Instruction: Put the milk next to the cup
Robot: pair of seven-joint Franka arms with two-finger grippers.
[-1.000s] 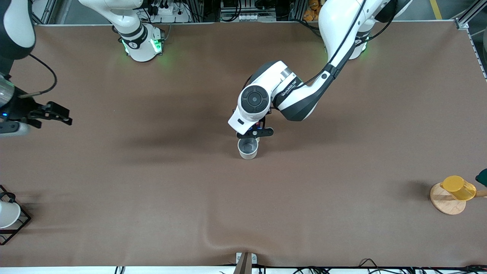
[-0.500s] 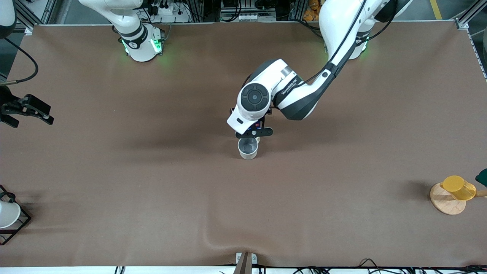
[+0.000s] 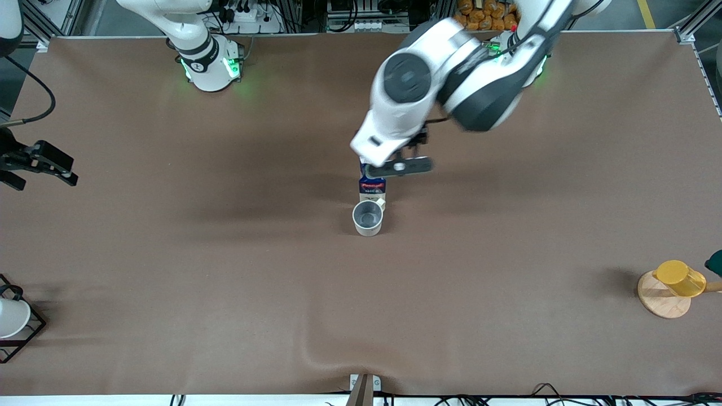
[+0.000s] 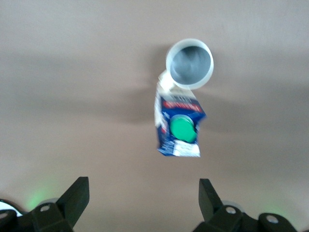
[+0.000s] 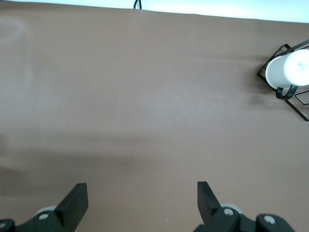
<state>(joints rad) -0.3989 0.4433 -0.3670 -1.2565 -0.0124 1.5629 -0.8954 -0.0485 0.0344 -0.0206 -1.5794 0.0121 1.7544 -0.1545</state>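
The milk (image 3: 371, 188), a blue and white carton with a red band, stands upright on the brown table. It is right beside the cream cup (image 3: 368, 218), on the side farther from the front camera, close against the cup's handle. My left gripper (image 3: 399, 167) hangs open and empty in the air above the milk. In the left wrist view the milk's green cap (image 4: 183, 129) and the cup (image 4: 189, 64) lie well below the left gripper (image 4: 142, 186). My right gripper (image 3: 62, 166) waits open at the right arm's end of the table, holding nothing (image 5: 141, 188).
A yellow cup (image 3: 679, 278) rests on a wooden disc (image 3: 660, 304) at the left arm's end. A white cup (image 3: 11, 317) sits in a black wire rack (image 5: 299, 104) at the right arm's end, near the front edge. The table cover has a wrinkle (image 3: 316, 354).
My left gripper has opened, let go of the milk and risen toward its base, uncovering the carton. The right arm rose a little, then stayed still.
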